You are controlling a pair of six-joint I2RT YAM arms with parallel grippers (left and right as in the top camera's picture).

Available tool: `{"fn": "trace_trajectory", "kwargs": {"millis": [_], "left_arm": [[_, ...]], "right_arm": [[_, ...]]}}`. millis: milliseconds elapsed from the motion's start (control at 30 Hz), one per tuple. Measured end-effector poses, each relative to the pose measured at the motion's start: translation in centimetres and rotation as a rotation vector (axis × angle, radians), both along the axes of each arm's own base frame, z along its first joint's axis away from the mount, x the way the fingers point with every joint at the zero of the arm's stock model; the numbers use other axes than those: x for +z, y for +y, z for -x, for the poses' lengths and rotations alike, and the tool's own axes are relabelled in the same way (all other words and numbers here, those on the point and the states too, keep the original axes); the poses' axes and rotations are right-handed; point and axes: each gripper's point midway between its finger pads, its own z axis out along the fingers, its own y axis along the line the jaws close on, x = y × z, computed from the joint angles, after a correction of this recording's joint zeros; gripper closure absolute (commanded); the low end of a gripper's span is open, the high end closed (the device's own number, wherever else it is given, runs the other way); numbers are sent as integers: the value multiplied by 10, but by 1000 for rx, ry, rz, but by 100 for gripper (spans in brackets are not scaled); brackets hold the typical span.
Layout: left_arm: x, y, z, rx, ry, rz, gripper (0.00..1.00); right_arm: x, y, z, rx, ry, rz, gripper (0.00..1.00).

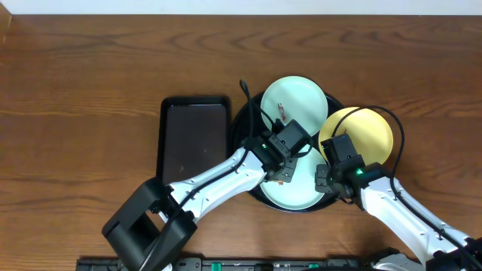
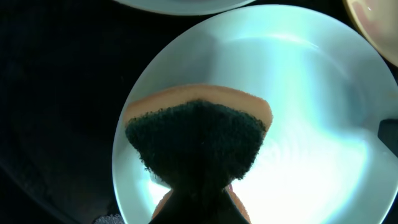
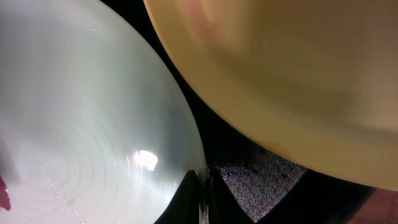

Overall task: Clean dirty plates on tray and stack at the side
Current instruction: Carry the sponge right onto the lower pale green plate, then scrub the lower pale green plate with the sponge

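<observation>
The near mint plate [image 1: 297,194] sits at the near edge of the tray [image 1: 239,129], directly under the left hand [image 1: 282,172], which grips a sponge [image 2: 196,134] pressed on the plate's left side. The right hand [image 1: 328,181] is closer to the edge, pinched shut on the plate's right rim

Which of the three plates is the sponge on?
The nearer mint plate, under the sponge; the farther mint plate and yellow plate lie clear of it.

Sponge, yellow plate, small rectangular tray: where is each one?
Sponge [image 2: 196,140]: left wrist view, on its dark scrubbing face.
Yellow plate [image 1: 373,132]: overhead view, on its bare right half.
Rectangular tray [image 1: 194,139]: overhead view, on its bare floor.
</observation>
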Motion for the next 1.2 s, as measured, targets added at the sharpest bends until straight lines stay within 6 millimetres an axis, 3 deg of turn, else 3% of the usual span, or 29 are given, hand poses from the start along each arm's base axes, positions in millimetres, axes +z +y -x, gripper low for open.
{"fn": "trace_trajectory", "kwargs": {"millis": [400, 700, 1200], "left_arm": [[-27, 4, 4, 44, 57, -45, 93], [-33, 8, 7, 86, 77, -49, 93], [-33, -8, 17, 81, 149, 35, 93]], "right_arm": [[0, 0, 0, 0, 0, 0, 95], [0, 0, 0, 2, 1, 1, 95], [0, 1, 0, 16, 1, -2, 99]]}}
